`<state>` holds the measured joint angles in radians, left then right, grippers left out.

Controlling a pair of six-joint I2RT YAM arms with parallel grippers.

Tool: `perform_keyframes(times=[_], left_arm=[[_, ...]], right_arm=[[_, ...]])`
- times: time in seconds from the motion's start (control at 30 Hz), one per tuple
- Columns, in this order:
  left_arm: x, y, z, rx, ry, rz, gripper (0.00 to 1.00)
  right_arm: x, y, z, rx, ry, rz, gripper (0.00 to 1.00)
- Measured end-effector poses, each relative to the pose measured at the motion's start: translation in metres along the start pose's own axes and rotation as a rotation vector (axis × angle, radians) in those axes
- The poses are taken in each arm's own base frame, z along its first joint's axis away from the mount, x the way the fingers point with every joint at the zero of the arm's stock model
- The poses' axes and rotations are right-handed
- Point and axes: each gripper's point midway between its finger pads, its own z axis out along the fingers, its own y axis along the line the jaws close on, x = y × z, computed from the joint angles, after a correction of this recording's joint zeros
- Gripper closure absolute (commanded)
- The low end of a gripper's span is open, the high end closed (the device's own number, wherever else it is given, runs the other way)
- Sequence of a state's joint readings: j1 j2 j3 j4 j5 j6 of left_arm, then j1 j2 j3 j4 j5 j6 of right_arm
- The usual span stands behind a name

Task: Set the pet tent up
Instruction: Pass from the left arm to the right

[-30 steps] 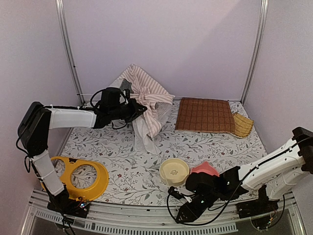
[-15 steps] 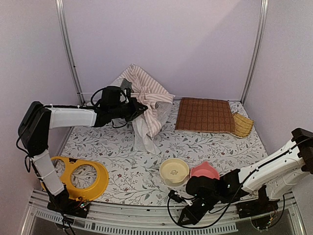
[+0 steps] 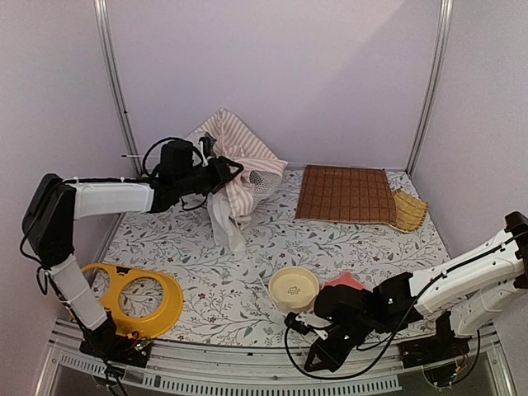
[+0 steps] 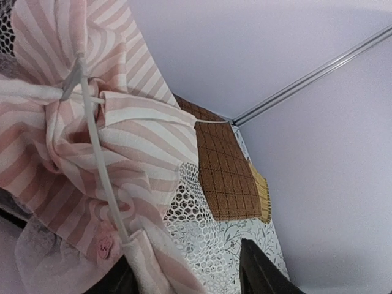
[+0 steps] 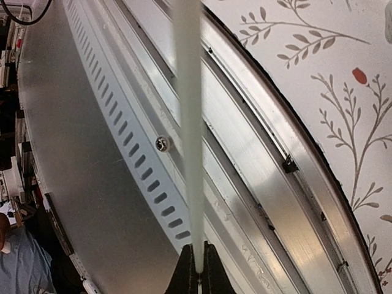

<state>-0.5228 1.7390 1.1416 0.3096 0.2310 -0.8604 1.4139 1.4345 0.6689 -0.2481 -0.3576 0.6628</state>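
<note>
The pet tent (image 3: 238, 157), a crumpled heap of pink-and-white striped fabric with white mesh, lies at the back left of the table. My left gripper (image 3: 224, 173) is at its near side. In the left wrist view its jaws (image 4: 187, 269) stand apart, with the tent's fabric (image 4: 122, 141) and a thin clear pole (image 4: 98, 165) bunched against the left finger. My right gripper (image 3: 318, 356) hangs over the table's front rail. There it (image 5: 197, 269) is shut on a thin pale pole (image 5: 190, 122) that runs straight out from the fingertips.
A brown quilted mat (image 3: 345, 194) lies at the back right over a yellow mat (image 3: 410, 211). A cream bowl (image 3: 294, 288) and a pink bowl (image 3: 346, 285) sit near the front, beside the right arm. A yellow ring (image 3: 136, 299) lies front left. The metal front rail (image 5: 275, 184) is under the right gripper.
The left gripper's jaws have opened, and the arm drew back left, the tent heap shifting left with it. The right gripper closed on the pole and stayed over the front rail.
</note>
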Motion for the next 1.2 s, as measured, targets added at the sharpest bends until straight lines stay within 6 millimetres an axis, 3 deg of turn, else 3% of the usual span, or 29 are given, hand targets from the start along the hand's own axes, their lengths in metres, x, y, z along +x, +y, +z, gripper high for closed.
perform_keyframes(times=[0.33,0.63,0.77,0.97,1.2], left_arm=[[-0.023,-0.047,-0.070,0.111,-0.130,0.179,0.36],[-0.011,-0.057,-0.114,0.167,-0.195,0.300,0.31],[-0.005,-0.060,-0.134,0.186,-0.226,0.335,0.35],[-0.004,-0.068,-0.165,0.211,-0.290,0.382,0.51],[0.012,-0.062,-0.175,0.184,-0.296,0.377,0.57]], right_arm=[[-0.041,-0.007,-0.022,0.002,-0.086,0.028,1.00],[-0.071,0.007,-0.033,-0.034,-0.140,0.001,1.00],[-0.079,0.002,-0.034,-0.026,-0.149,0.016,1.00],[-0.082,0.001,-0.031,-0.028,-0.142,0.021,1.00],[-0.085,0.002,-0.031,-0.035,-0.137,0.027,1.00]])
